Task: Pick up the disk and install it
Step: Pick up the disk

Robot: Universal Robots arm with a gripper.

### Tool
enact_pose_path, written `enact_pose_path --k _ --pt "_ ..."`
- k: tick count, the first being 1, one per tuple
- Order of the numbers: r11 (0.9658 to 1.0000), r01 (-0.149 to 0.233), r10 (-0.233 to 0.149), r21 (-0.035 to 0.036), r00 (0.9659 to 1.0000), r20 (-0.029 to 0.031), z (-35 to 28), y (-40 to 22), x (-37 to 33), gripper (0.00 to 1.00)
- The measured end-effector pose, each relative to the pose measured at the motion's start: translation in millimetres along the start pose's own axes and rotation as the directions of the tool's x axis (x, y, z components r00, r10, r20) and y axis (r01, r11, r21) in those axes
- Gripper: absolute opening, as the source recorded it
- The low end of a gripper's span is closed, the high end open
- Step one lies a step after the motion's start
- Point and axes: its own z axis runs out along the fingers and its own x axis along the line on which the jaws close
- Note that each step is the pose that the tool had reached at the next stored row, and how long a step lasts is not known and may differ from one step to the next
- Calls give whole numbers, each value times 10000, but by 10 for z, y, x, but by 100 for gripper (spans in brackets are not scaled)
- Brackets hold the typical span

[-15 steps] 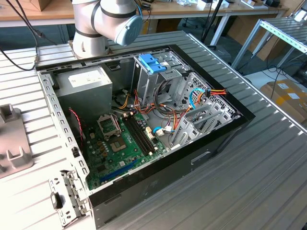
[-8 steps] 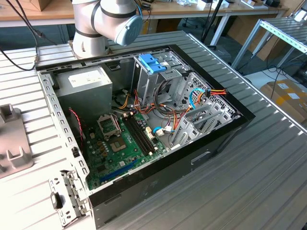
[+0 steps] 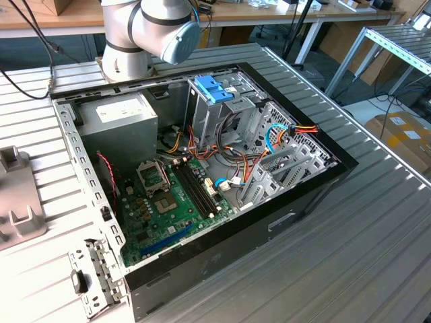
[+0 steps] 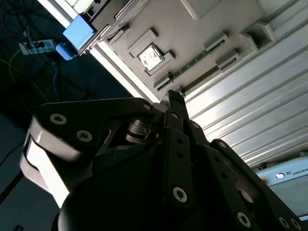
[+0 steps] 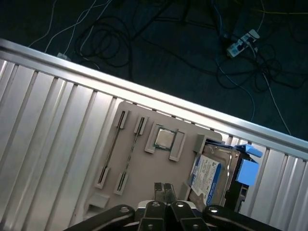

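Gripper: the gripper [image 5: 163, 186] is clenched with its tips pressed together and nothing between them. It hangs above the holder tray [image 5: 139, 166], clear of it.
Disk: the disk [image 5: 211, 177] stands upright on its end, label facing the tray's middle, in the end pocket of the tray. Blue rails run along its long sides and a blue tab [image 5: 249, 171] sticks out at the top.
Tray: grey plate on the slatted bench [image 3: 377, 256], at the exterior view's left, beside the open PC case [image 3: 269, 229] and well apart from the bays inside it.
Key relation: the disk is off to one side of the gripper tips, near but not under them. The CPU chip [image 5: 163, 138] lies straight ahead of the tips, and the memory sticks [image 5: 111, 149] lie on the opposite side from the disk.
Long axis: it runs upright, pointing up from the tray.
Arm: there is one arm only.
Case: lid off, board and cables showing, with a pale blue bracket [image 3: 214, 87] on top of the far drive cage.
Progress: judged early. The disk is not grasped and sits in the tray, outside the case.
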Motion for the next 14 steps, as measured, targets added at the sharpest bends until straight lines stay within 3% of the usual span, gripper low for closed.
enact_pose_path --k 5,14 --pt "9965 836 -836 -22 9965 -50 1 -2 1 11" --pt "9943 1067 -1067 -27 9943 -62 4 -62 3 11"
